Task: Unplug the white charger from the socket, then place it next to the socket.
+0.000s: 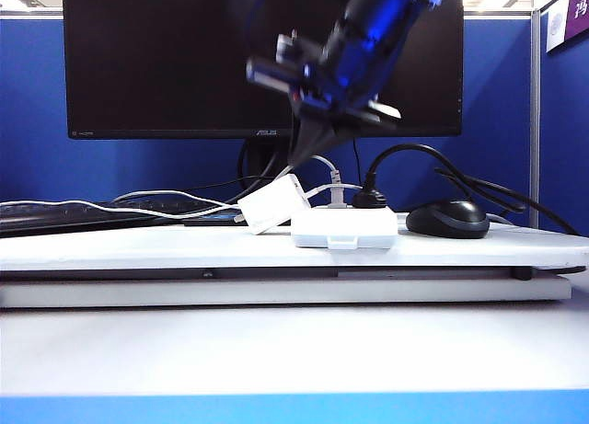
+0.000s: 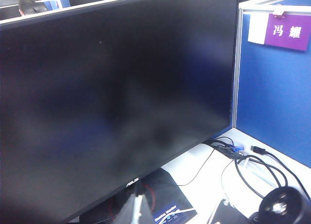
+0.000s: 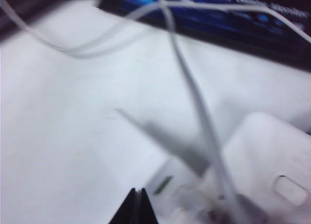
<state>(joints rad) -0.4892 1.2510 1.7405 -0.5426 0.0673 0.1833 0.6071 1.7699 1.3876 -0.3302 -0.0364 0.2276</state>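
**Charger tilted beside the power strip, right gripper above it**

The white charger (image 1: 273,203) is seen in the exterior view on the white desk surface (image 1: 138,247), tilted and leaning just beside the left end of the socket (image 1: 344,228), with its thin white cable (image 1: 92,206) trailing off to the left. A small white plug (image 1: 337,196) and a black plug (image 1: 370,197) are seated in the top of the socket. A black mouse (image 1: 448,219) lies to the right.

The right gripper (image 1: 304,148) is held over the charger, pointed downward, blurred; its jaws are pressed together with nothing between them, as is confirmed in the right wrist view (image 3: 136,207), where the fingertips meet above the desk and the socket (image 3: 272,151) is seen nearby.

The left gripper is shown only at the bottom of the left wrist view; the dark monitor (image 2: 112,102) is faced by its wrist camera.
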